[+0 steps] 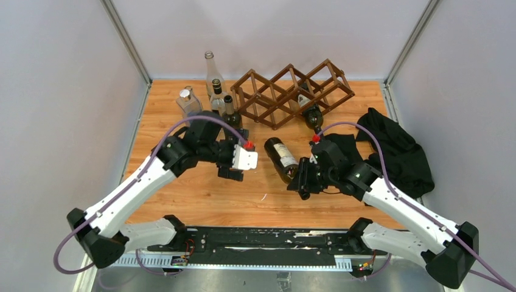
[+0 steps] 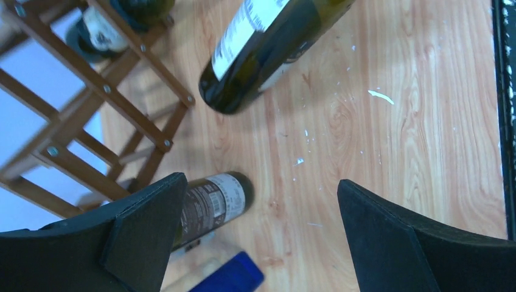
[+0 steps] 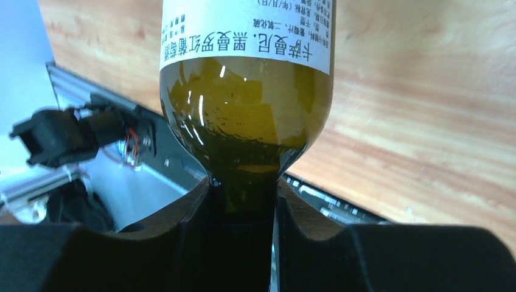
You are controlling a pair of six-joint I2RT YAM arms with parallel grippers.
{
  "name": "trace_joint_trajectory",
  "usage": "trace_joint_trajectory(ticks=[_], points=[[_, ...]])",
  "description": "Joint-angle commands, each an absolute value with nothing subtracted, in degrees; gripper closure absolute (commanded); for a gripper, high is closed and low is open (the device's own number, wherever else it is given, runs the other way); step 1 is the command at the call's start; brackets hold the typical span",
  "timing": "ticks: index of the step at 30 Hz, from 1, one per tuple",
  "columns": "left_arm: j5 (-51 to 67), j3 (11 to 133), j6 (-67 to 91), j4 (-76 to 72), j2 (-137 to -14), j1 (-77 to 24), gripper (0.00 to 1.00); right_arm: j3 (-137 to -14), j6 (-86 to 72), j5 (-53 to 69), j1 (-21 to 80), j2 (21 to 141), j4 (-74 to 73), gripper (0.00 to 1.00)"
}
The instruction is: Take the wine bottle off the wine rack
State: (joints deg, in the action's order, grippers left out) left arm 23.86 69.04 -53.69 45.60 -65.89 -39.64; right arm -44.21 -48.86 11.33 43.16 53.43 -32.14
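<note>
Wooden table (image 1: 201, 198), wine rack (image 1: 292, 92), upright bottles (image 1: 230, 114), black cloth (image 1: 398, 152)

Green wine bottle (image 1: 281, 159) lies, perhaps tilted, before brown wine rack (image 1: 286, 92).

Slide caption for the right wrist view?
Green wine bottle clamped at its neck by the right fingers, wooden table behind.

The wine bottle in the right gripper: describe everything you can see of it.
The wine bottle is dark olive-green glass with a white label printed in Chinese. It lies roughly level, clear of the wine rack, base pointing toward the rack. The right gripper is shut on its neck. Whether it touches the table is unclear.
</note>
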Motion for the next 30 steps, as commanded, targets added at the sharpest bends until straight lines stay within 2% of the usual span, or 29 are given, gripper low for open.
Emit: trace_joint_trajectory(ticks=[1,8,14,21,24,25,27,29,30], points=[[23.5,65.2,-66.5,46.4,-59.6,-43.9,0.0,-53.6,-47.3,17.9,47.5,53.8,-37.7,1.0],[21.1,57.8,-62.5,36.8,-55.2,-51.0,0.0,-64.4,-47.4,19.5,56.4,61.3,-43.8,1.0],[20.1,53.1,-60.1,36.4,-51.1,-54.8,0.0,-76.4,-45.9,19.4,60.8,68.9,-46.7,1.0],[16.8,50.7,-56.9,35.4,-49.7,-55.7,0.0,-84.8,-44.5,22.1,63.3,76.0,-47.0,1.0],[14.8,49.8,-56.0,33.5,-49.0,-55.7,0.09,-86.3,-44.3,22.9,63.5,77.6,-47.9,1.0],[14.5,49.4,-55.7,33.0,-48.6,-55.7,0.14,-86.5,-44.3,22.8,63.5,77.7,-48.2,0.94],[14.2,48.6,-54.9,32.0,-47.9,-55.7,0.24,-87.1,-43.4,22.3,63.5,77.5,-48.2,0.75],[14.3,48.3,-52.9,31.2,-47.7,-55.6,0.34,-87.3,-42.4,20.7,63.5,76.8,-48.2,0.63],[14.9,48.4,-52.3,31.2,-47.8,-55.6,0.43,-87.1,-42.2,19.0,63.4,76.1,-48.1,0.55]])
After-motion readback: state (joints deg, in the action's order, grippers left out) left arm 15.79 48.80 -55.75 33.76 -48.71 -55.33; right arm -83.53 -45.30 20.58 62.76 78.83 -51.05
